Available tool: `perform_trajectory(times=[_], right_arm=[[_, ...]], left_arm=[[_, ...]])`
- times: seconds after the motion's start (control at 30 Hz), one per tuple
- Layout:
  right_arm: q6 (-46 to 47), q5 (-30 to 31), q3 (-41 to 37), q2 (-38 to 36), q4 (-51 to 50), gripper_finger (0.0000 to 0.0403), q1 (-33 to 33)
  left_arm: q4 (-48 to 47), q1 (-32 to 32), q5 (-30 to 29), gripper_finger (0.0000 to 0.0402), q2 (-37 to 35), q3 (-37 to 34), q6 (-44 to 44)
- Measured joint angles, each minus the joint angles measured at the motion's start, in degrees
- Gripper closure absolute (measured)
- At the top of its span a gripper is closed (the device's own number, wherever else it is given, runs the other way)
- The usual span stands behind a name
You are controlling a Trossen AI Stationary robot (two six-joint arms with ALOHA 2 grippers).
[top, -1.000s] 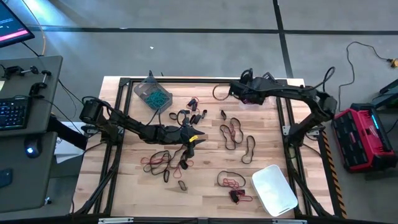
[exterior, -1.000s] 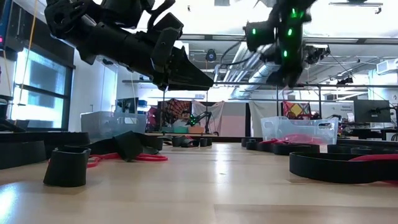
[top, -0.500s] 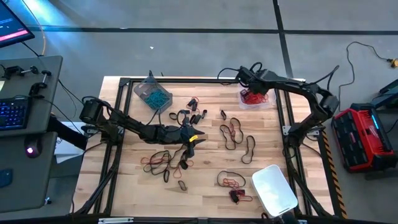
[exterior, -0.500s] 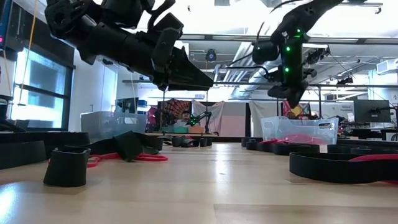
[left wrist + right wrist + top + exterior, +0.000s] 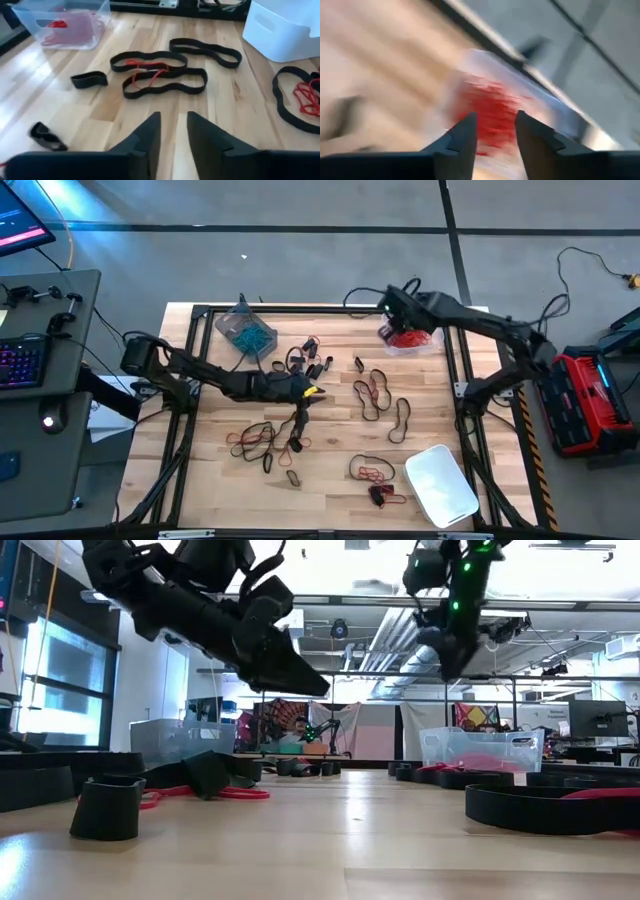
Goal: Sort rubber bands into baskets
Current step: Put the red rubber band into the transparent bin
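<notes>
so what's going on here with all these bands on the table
A two-armed robot is sorting rubber bands into baskets. The right pincer hangs over the clear basket of red bands at the table's far edge, fingers apart and empty. The left pincer is mid-table among loose black bands, fingers slightly apart, holding nothing. The grey basket holds teal bands; the white basket looks empty. Many bands remain loose.

Robotics lab: monitors, exposed ceiling ducts.
</notes>
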Motion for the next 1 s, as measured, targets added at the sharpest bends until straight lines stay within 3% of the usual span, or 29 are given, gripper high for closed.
perform_trajectory(times=[0.17,0.33,0.57,0.7,1.0], right_arm=[[-1.5,-10.6,-8.9,-6.4,10.2,0.0331,7.6],[5.3,-12.8,-19.1,-7.9,17.1,0.0343,17.3],[17.6,-9.0,-29.5,-5.5,30.7,0.0300,27.4],[18.4,-7.0,-31.3,-2.9,35.3,0.0279,29.2],[16.4,-3.7,-31.3,3.5,38.2,0.0277,29.3]], left_arm=[[-2.2,0.3,0.5,0.0370,-3.1,0.0,2.3],[-0.6,0.1,2.3,0.0398,-3.6,0.0,2.3],[2.0,-0.4,2.8,0.0401,-3.1,-0.1,2.3],[2.6,-0.4,2.8,0.0401,-3.1,-0.1,2.3],[2.2,-0.4,2.8,0.0401,-3.1,-0.1,1.4]])
